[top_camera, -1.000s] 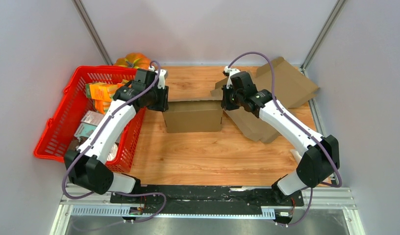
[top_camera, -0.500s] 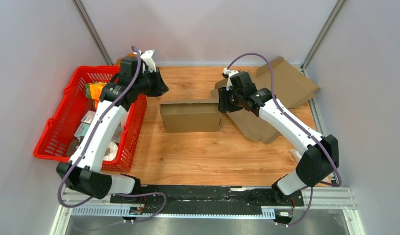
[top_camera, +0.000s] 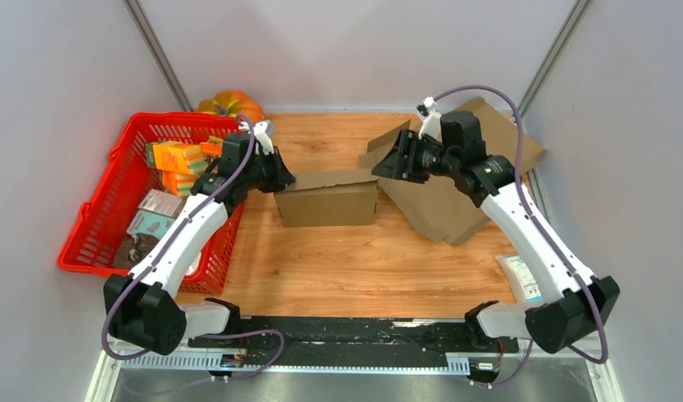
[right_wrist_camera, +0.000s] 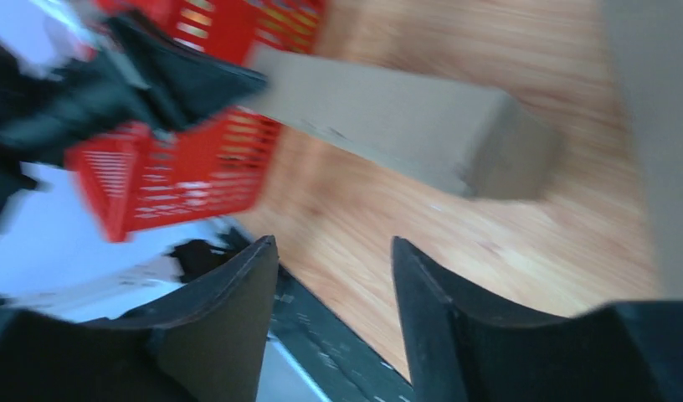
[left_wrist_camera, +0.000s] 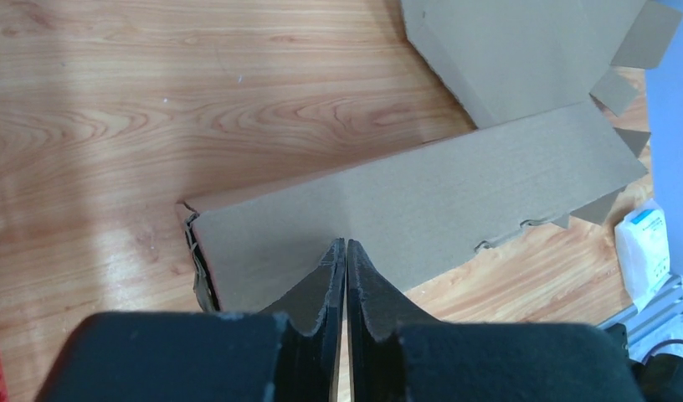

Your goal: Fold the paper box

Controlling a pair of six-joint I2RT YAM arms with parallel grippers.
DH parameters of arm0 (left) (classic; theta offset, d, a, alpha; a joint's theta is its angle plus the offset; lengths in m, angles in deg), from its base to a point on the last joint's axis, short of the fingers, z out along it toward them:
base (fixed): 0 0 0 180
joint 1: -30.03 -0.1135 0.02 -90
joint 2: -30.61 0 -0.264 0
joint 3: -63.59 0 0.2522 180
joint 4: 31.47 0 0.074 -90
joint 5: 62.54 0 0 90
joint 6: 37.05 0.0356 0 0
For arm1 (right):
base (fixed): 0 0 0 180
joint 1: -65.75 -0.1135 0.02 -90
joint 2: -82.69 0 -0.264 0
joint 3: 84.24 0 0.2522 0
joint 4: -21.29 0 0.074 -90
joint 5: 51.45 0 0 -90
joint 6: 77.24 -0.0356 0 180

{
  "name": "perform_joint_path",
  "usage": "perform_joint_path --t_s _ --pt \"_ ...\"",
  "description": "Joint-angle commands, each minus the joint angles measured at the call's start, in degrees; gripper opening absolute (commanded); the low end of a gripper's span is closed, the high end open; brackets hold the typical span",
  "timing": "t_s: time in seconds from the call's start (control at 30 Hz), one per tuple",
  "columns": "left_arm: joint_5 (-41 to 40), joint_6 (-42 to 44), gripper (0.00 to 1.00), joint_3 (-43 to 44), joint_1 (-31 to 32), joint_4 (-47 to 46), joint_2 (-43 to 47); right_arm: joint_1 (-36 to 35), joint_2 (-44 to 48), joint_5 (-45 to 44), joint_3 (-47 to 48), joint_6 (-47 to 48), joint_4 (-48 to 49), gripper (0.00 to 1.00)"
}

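Observation:
The brown paper box (top_camera: 328,199) stands on the wooden table, folded into a long block; it also shows in the left wrist view (left_wrist_camera: 422,209) and the right wrist view (right_wrist_camera: 405,126). My left gripper (top_camera: 285,178) is shut and empty, its tips (left_wrist_camera: 345,244) at the box's upper left end. My right gripper (top_camera: 382,167) is open and empty, lifted off the box's right end; its fingers (right_wrist_camera: 334,243) hang over the flat cardboard sheets.
A red basket (top_camera: 112,209) with packets stands at the left, a pumpkin (top_camera: 231,103) behind it. Flat cardboard sheets (top_camera: 480,159) lie at the back right. A white packet (top_camera: 522,276) lies at the right edge.
My left gripper is back at the box's left end. My right arm swung up and back off the box's right end, and its jaws stand open.

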Motion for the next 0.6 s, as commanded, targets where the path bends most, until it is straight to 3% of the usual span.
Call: perform_joint_path --t_s 0.0,0.1,0.2,0.27,0.37,0.4,0.47,0.53,0.57 --pt "-2.7 -0.4 0.11 -3.0 0.1 -2.5 0.8 0.4 -7.1 18.8 -1.8 -12.9 28.4 0.45" --pt "-3.5 0.1 0.11 -5.1 0.0 -2.8 1.1 3.1 -14.0 26.7 -5.7 -15.9 41.5 0.13" --pt "-3.7 0.8 0.11 -5.4 -0.1 -2.5 0.1 4.0 -17.4 29.4 -11.7 -22.1 56.5 0.02" --pt "-3.4 1.2 0.11 -5.5 -0.1 -2.4 -0.5 4.0 -18.1 29.4 -18.6 -24.1 64.8 0.01" --pt "-3.5 1.9 0.11 -6.1 -0.1 -2.2 -0.5 5.3 -20.1 25.1 -19.8 -14.3 54.6 0.00" --pt "-3.6 2.4 0.11 -6.2 -0.1 -2.0 -0.3 5.9 -21.8 30.4 -20.5 -16.1 57.6 0.00" --pt "-3.5 3.4 0.12 -6.2 -0.1 -0.1 1.1 5.9 -19.0 31.6 -25.4 -21.7 62.6 0.00" --pt "-3.7 4.1 0.13 -6.4 -0.1 2.4 2.5 4.4 -11.3 28.6 -25.0 -17.5 53.7 0.10" --pt "-3.2 4.2 0.14 -6.7 -0.1 3.0 4.1 4.2 -8.7 27.5 -21.1 -12.4 42.9 0.14"
